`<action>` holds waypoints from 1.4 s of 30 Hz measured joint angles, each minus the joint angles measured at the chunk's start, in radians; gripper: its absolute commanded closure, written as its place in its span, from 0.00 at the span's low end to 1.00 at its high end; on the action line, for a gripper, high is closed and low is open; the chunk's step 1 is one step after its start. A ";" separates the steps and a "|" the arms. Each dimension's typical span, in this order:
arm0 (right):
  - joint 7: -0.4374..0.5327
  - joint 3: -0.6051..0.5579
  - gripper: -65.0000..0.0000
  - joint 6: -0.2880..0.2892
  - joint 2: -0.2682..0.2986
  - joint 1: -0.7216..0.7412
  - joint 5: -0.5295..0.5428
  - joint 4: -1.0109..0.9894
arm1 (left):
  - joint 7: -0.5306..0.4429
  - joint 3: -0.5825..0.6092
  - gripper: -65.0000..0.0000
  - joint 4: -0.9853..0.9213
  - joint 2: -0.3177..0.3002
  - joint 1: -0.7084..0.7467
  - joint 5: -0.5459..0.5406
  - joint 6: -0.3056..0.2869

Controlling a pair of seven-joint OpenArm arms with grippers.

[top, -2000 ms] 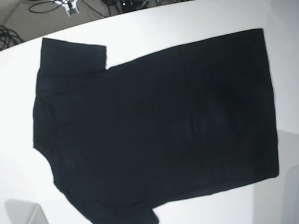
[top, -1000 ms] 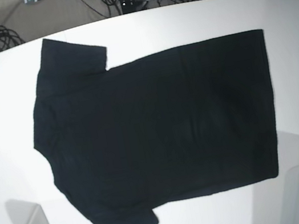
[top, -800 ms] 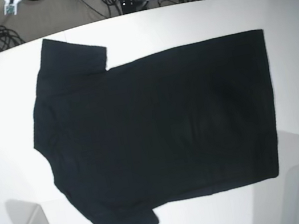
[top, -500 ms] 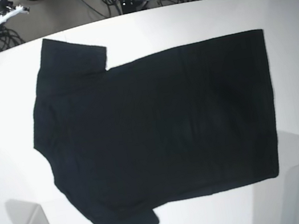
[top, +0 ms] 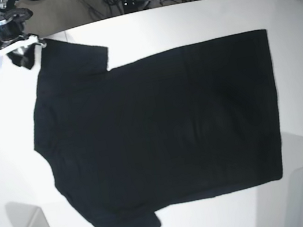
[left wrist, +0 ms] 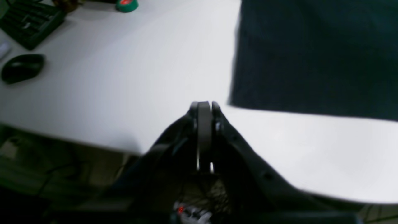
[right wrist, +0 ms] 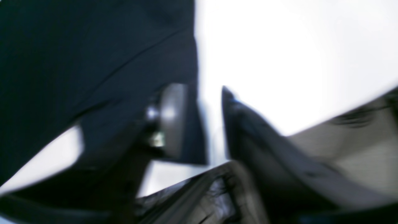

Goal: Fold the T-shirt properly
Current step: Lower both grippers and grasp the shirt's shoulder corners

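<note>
The T-shirt (top: 162, 138) lies spread flat, plain black side up, on the white bench (top: 4, 145). In the base view its collar end points to 9 o'clock and its hem to 3 o'clock, one sleeve goes toward 11 o'clock and the other toward 7 o'clock. The cloth is so dark that folds and seams are hard to make out.

The right end effector (top: 25, 56) stands at 10 o'clock in the base view, just at the tip of the upper sleeve. In its wrist view the picture is strongly blurred, but the two fingers stand clearly apart, with white bench between them; the left one (right wrist: 171, 118) is over the sleeve edge. I cannot tell if it touches the cloth, and nothing is seen gripped.

The left end effector (left wrist: 203, 107) has its fingers pressed together with nothing between them. It is over the bench edge, near the hem corner of the T-shirt (left wrist: 314, 53) but apart from it. In the base view this arm is mostly cut off at the frame border, at 1 o'clock.

At 10 o'clock in the left wrist view a black mouse (left wrist: 21, 67), a keyboard (left wrist: 32, 20) and a green roll (left wrist: 127, 5) lie on the bench, partly cut off.
</note>
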 measured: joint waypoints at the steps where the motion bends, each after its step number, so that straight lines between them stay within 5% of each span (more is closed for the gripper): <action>1: -0.034 0.009 0.43 0.035 0.013 0.005 0.043 -0.001 | 0.000 -0.001 1.00 0.000 -0.003 -0.006 -0.001 0.001; 2: -0.058 0.022 0.37 0.071 0.024 0.014 0.105 -0.011 | 0.000 -0.004 1.00 0.000 -0.004 -0.009 -0.001 0.001; 6: -0.170 0.080 0.39 0.136 0.051 0.084 0.196 -0.067 | 0.009 -0.006 0.61 -0.008 0.003 -0.035 -0.026 0.001; 8: -0.218 0.119 0.42 0.135 0.044 0.120 0.190 -0.104 | 0.007 -0.006 0.44 -0.011 -0.004 -0.048 -0.116 0.000; 11: -0.266 0.150 0.43 0.134 0.047 0.159 0.189 -0.172 | 0.090 -0.008 0.31 -0.026 -0.072 -0.057 -0.294 -0.089; 15: -0.295 0.163 0.43 0.135 0.064 0.175 0.186 -0.255 | 0.312 -0.081 0.33 -0.046 -0.100 -0.126 -0.481 -0.255; 25: -0.213 0.028 0.43 0.158 0.104 0.168 0.233 -0.343 | 0.860 -0.427 0.33 -0.128 0.019 -0.378 -0.483 -0.458; 32: -0.180 -0.014 0.48 0.174 0.090 0.169 0.150 -0.337 | 0.951 -0.446 0.34 -0.158 0.032 -0.462 -0.404 -0.497; 38: -0.212 -0.016 1.00 0.169 0.092 0.172 0.108 -0.342 | 0.953 -0.377 0.34 -0.282 0.039 -0.551 -0.370 -0.498; 42: -0.213 -0.019 1.00 0.167 0.092 0.172 0.109 -0.345 | 0.953 -0.320 0.34 -0.317 0.040 -0.573 -0.362 -0.496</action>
